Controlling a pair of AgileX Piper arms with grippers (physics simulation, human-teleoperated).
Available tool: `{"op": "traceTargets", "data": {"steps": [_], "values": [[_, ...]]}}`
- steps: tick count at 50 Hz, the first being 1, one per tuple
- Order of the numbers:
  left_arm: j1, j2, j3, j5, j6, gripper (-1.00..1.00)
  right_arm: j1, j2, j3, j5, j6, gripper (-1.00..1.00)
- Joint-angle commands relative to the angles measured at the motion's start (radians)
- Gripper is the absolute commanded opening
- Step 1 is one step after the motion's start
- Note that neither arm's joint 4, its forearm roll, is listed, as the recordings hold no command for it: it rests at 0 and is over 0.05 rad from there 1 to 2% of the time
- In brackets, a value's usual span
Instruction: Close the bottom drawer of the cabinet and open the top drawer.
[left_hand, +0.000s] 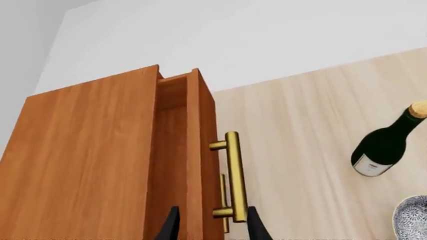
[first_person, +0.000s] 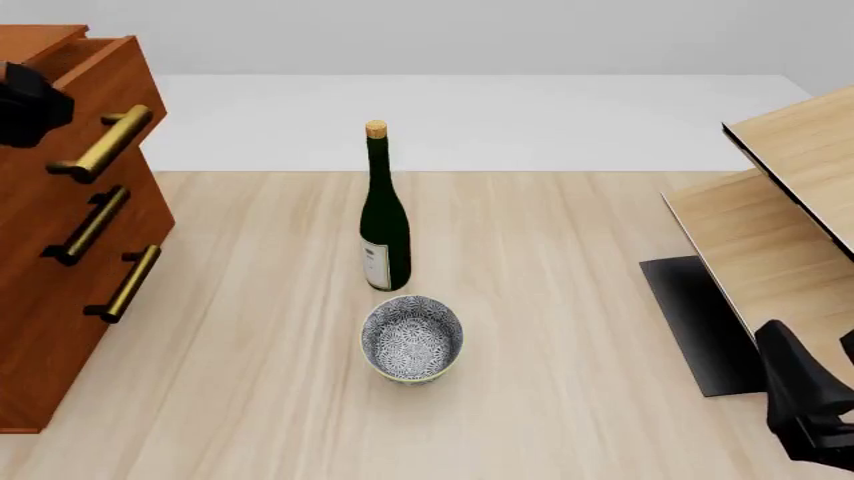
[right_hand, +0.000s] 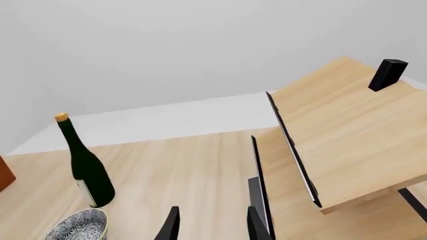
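The cabinet (first_person: 47, 340) stands at the table's left. Its top drawer (first_person: 127, 70) is pulled out a little, and a gap behind its front shows in the left wrist view (left_hand: 175, 100). The bottom drawer (first_person: 74, 310) sits flush with the middle one, brass handle (first_person: 128, 284) in line. My left gripper (first_person: 27, 105) is open at the top drawer's front, and its fingertips (left_hand: 172, 227) straddle the near end of the brass handle (left_hand: 233, 170) without closing on it. My right gripper (first_person: 817, 352) is open and empty at the near right, also seen in the right wrist view (right_hand: 213, 227).
A dark green bottle (first_person: 383, 215) stands upright mid-table with a patterned bowl (first_person: 412, 337) just in front of it. Pale slanted wooden panels (first_person: 787, 200) on a dark base (first_person: 694, 320) fill the right side, close to my right gripper.
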Motion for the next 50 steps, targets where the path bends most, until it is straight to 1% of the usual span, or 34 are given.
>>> {"op": "traceTargets", "data": {"steps": [1, 5, 26, 40, 45, 50], "values": [[0.002, 0.004, 0.053, -0.028, -0.035, 1.0, 0.0, 0.0, 0.0, 0.0, -0.001, 1.0], [0.005, 0.01, 0.071, -0.041, -0.049, 1.0, 0.0, 0.001, 0.0, -0.001, -0.001, 1.0], [0.016, 0.025, 0.133, -0.081, -0.07, 1.0, -0.003, 0.003, 0.002, -0.005, 0.0, 1.0], [-0.009, 0.036, 0.163, -0.093, -0.098, 1.0, -0.004, 0.005, 0.003, -0.006, 0.003, 1.0], [-0.027, 0.046, 0.169, -0.095, -0.125, 1.0, -0.005, 0.004, 0.003, -0.006, 0.005, 1.0], [-0.033, 0.051, 0.175, -0.101, -0.129, 1.0, -0.006, 0.005, 0.003, -0.006, 0.005, 1.0]]}}
